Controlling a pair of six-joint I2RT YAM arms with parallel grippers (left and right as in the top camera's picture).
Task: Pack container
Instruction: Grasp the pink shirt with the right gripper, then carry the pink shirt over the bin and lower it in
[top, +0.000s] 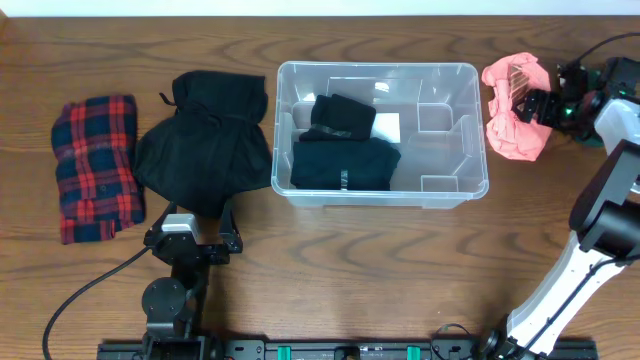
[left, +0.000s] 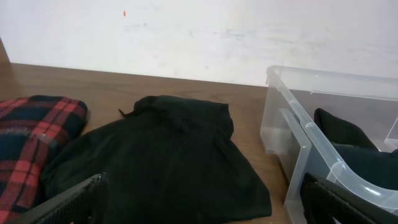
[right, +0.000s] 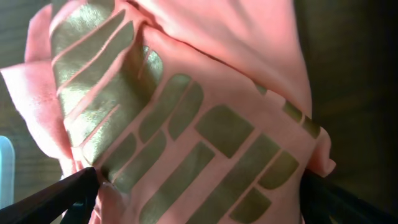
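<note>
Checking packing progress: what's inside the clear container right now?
Folded black clothes fill the left part of the container; a white label peeks out beside them. Anything beneath the clothes is hidden.

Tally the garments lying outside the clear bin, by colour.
Black garment: 1
Red-and-navy plaid garment: 1
Pink garment with gold print: 1
Dark green garment: 1
Total outside the container: 4
</note>
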